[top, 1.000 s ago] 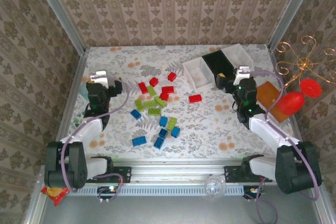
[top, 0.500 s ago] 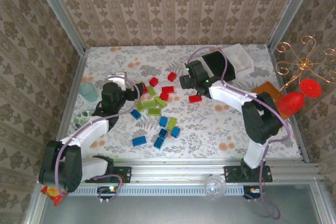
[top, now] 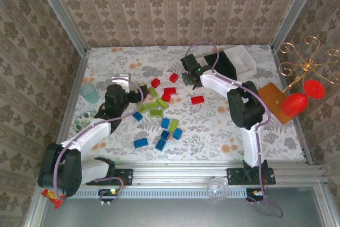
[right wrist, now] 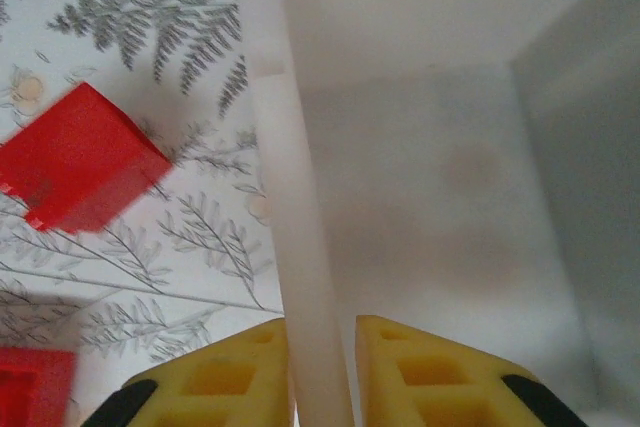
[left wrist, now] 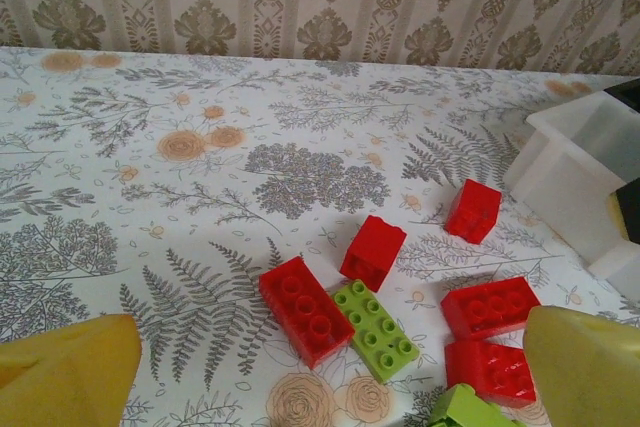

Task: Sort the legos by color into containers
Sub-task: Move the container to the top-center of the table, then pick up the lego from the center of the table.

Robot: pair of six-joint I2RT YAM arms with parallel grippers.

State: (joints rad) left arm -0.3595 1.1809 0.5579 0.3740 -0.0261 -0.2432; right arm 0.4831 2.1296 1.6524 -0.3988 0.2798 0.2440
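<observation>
Red, blue and lime green legos lie scattered mid-table. The containers stand at the back: a white outer tray and a black middle one. My right gripper covers the other white tray. In the right wrist view my right gripper is shut on that tray's white side wall, with a red lego just outside it. My left gripper is open above a red brick lying against a green brick.
A pale teal cup stands at the left edge. An orange block and red ornaments on gold wire sit at the right. Patterned walls close in the table on three sides.
My right arm swung from the right side across to the left white tray, and its gripper went from open to shut on the tray wall. My left arm moved right to the legos.
</observation>
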